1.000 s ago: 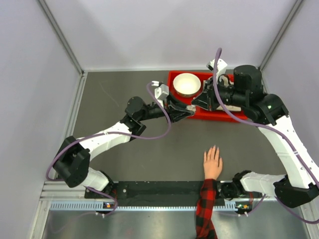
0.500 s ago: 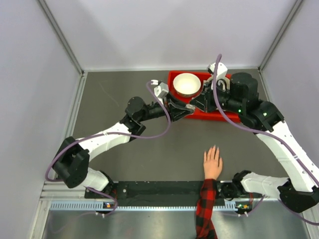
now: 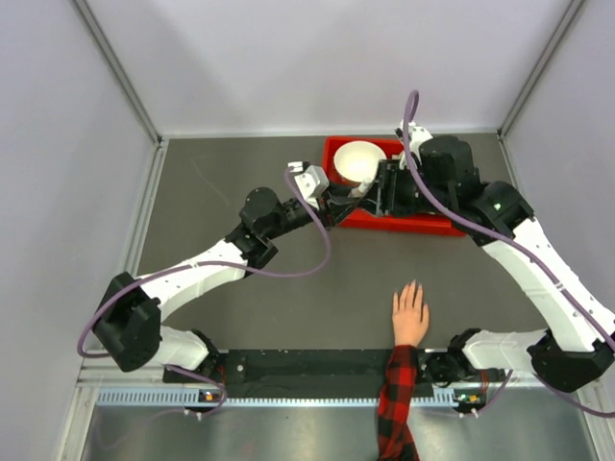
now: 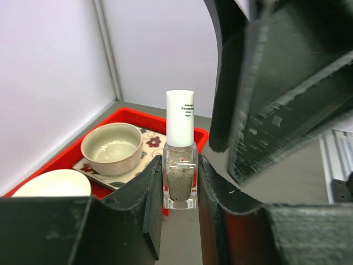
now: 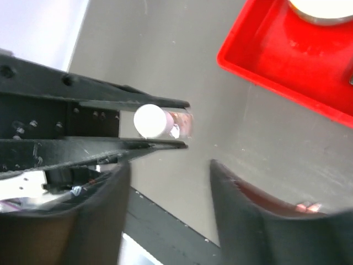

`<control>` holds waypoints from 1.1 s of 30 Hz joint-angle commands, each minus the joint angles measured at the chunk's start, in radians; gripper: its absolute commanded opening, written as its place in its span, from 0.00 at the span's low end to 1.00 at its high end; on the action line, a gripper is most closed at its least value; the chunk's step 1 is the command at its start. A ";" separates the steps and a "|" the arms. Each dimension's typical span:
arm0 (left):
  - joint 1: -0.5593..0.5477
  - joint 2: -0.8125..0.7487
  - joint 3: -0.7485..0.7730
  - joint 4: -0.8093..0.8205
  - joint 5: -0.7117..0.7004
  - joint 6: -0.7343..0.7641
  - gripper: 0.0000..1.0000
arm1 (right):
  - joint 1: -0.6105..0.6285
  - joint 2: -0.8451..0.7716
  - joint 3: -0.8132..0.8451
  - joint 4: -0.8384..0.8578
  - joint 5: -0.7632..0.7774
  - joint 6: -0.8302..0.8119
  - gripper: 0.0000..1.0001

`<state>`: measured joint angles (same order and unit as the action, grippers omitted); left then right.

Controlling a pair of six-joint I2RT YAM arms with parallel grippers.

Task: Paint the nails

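The nails tip the fingers of a hand that lies flat, palm down, on the grey table. It sits near the front edge, just beside the right arm's base. The fingers point away toward the back wall. The nails are too small in the top view to tell whether any are coated. A red-and-black plaid sleeve runs from the wrist over the black rail and off the bottom of that view.

Well apart from the hand, toward the back, both arms meet over the near left corner of a red tray. The left pincer is clamped on a small polish bottle. The bottle stands upright between the fingers, its square glass body pinched at the sides and its white cap clear above them. The glass shows a pale, speckled fill.

The right pincer stands wide with nothing between its fingers. In its wrist view the cap's round top sits just beyond the fingertips, apart from them. In the left wrist view the right arm's black housing looms close above and to the right of the cap.

Inside the tray are a cream bowl and, in the left wrist view, a second bowl on a flowered saucer.
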<state>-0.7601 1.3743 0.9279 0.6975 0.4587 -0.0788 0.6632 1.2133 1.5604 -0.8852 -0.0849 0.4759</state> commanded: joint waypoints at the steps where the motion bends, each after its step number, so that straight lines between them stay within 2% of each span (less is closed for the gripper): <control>1: 0.001 -0.029 0.005 0.095 -0.043 -0.002 0.00 | 0.015 -0.003 0.089 -0.037 0.045 0.030 0.65; 3: 0.005 -0.041 -0.001 0.093 -0.006 -0.032 0.00 | 0.010 -0.024 0.131 -0.043 0.077 -0.052 0.77; 5: 0.015 -0.052 0.002 0.048 0.076 -0.091 0.00 | -0.022 -0.037 0.162 -0.035 0.022 -0.135 0.84; 6: 0.028 -0.067 -0.003 0.039 0.107 -0.116 0.00 | -0.040 -0.032 0.196 -0.044 -0.024 -0.228 0.87; 7: 0.036 -0.075 -0.004 0.028 0.154 -0.165 0.00 | -0.065 -0.028 0.208 -0.057 -0.158 -0.287 0.88; 8: 0.045 -0.081 -0.004 0.027 0.248 -0.189 0.00 | -0.103 -0.021 0.217 -0.069 -0.232 -0.351 0.87; 9: 0.062 -0.093 0.002 0.022 0.296 -0.241 0.00 | -0.122 -0.018 0.217 -0.099 -0.299 -0.470 0.87; 10: 0.068 -0.098 0.003 0.020 0.339 -0.266 0.00 | -0.129 -0.015 0.217 -0.115 -0.403 -0.537 0.86; 11: 0.074 -0.098 0.017 0.017 0.433 -0.289 0.00 | -0.129 -0.021 0.195 -0.116 -0.435 -0.574 0.81; 12: 0.084 -0.093 0.029 0.016 0.480 -0.333 0.00 | -0.128 -0.029 0.182 -0.086 -0.464 -0.603 0.77; 13: 0.090 -0.089 0.043 0.005 0.515 -0.358 0.00 | -0.128 -0.026 0.178 -0.084 -0.589 -0.615 0.74; 14: 0.093 -0.081 0.063 0.010 0.561 -0.383 0.00 | -0.129 -0.023 0.172 -0.086 -0.643 -0.628 0.69; 16: 0.099 -0.073 0.077 0.014 0.647 -0.447 0.00 | -0.128 -0.018 0.162 -0.070 -0.714 -0.646 0.68; 19: 0.100 -0.063 0.088 0.039 0.709 -0.510 0.00 | -0.129 0.005 0.170 -0.081 -0.768 -0.666 0.61; 22: 0.100 -0.050 0.104 0.039 0.753 -0.541 0.00 | -0.128 0.020 0.168 -0.098 -0.785 -0.666 0.49; 33: 0.102 -0.014 0.141 0.057 0.791 -0.607 0.00 | -0.091 0.051 0.158 -0.113 -0.790 -0.674 0.48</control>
<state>-0.6617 1.3495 1.0153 0.6872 1.2171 -0.6357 0.5468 1.2533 1.7256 -0.9977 -0.8356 -0.1684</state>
